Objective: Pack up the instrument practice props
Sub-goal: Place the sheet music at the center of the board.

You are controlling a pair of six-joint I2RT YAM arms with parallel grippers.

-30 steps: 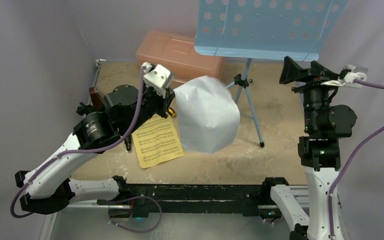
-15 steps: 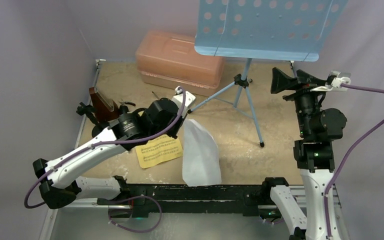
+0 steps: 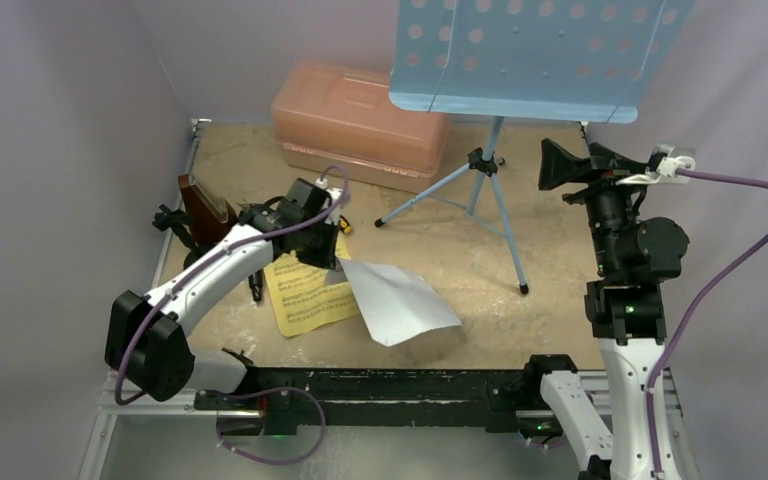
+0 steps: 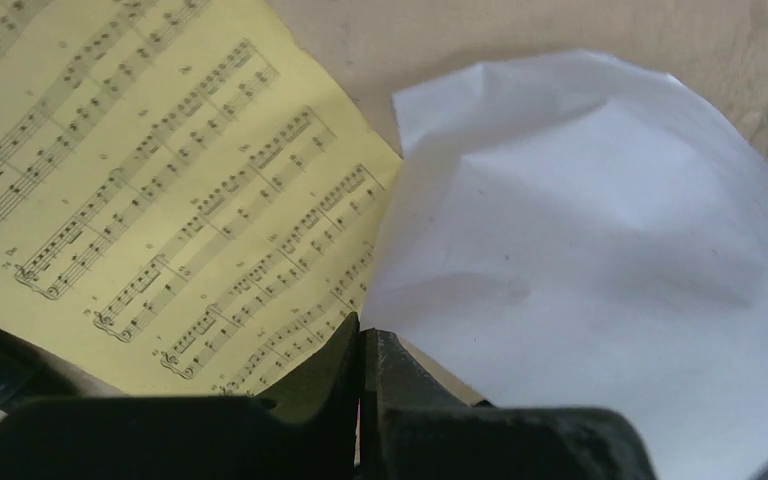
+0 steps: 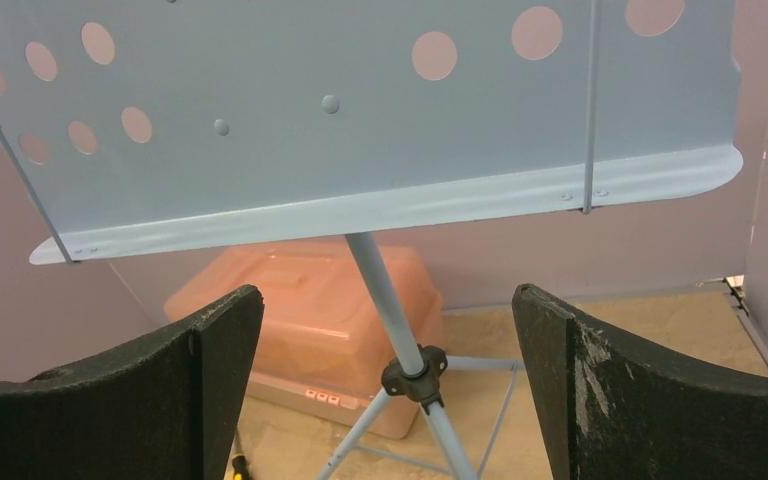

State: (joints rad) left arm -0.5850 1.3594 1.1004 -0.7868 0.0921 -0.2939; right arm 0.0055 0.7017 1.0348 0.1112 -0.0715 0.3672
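1. The white page (image 3: pixel 400 305) (image 4: pixel 600 250) is clamped by one corner in the closed left hand (image 3: pixel 332 258) (image 4: pixel 362 340). From there it is spread toward 4 o'clock in the top view, crumpled and partly lifted off the bench (image 3: pixel 550 320).
2. The yellow page (image 3: pixel 305 300) (image 4: pixel 160 200) is seen flat on the bench at the left hand's 7 o'clock, its near edge just beside the white page.
3. The metronome (image 3: pixel 203 205) is stood at the left hand's 9 o'clock, near the bench's left edge.
4. The music stand (image 3: pixel 530 55) (image 5: pixel 360 120) is set upright on its tripod at the bench's 1 o'clock.
5. The pink case (image 3: pixel 360 120) (image 5: pixel 310 330) is placed at 11 o'clock with its lid down; what is in it cannot be made out.
6. The left arm is stretched low across the bench. The right arm is held upright, its right hand (image 3: pixel 575 160) (image 5: pixel 390 300) raised with fingers spread wide apart, nothing between them, pointed at the stand's pole.
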